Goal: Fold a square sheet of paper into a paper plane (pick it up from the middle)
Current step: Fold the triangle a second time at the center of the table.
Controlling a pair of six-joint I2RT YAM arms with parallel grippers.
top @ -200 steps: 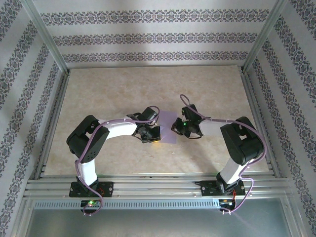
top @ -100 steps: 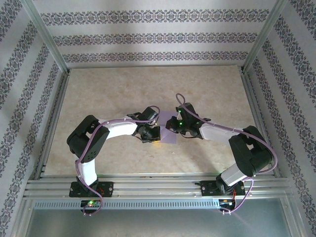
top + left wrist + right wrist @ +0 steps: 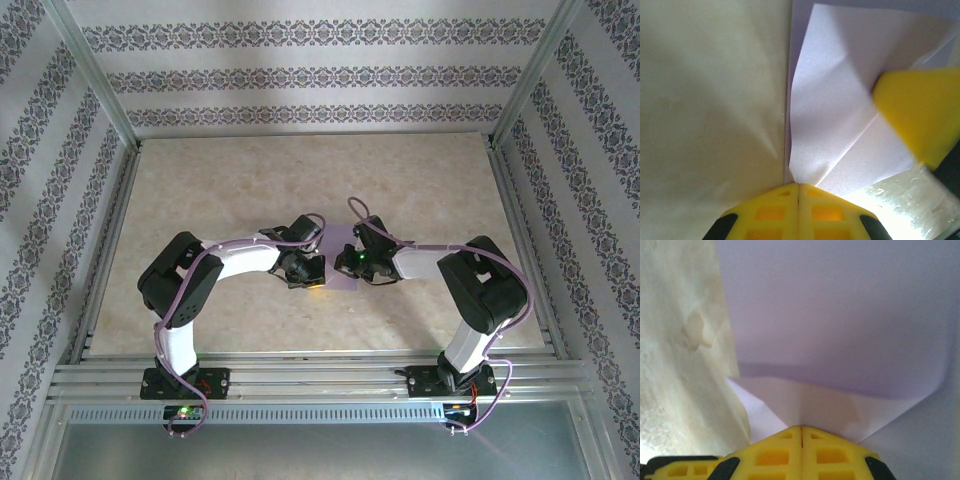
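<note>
Right end effector has swung in onto the square sheet of paper, jaws together like the left end effector opposite, probably pressing a fold.

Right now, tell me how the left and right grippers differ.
Side: the left gripper reaches in from the paper's left, the right gripper from its right.
Placement: the left gripper's tip sits at the paper's edge, beside bare table; the right gripper's tip sits further in, on a folded part of the sheet.
Shared: both are shut, with yellow fingertips down against the paper.
</note>
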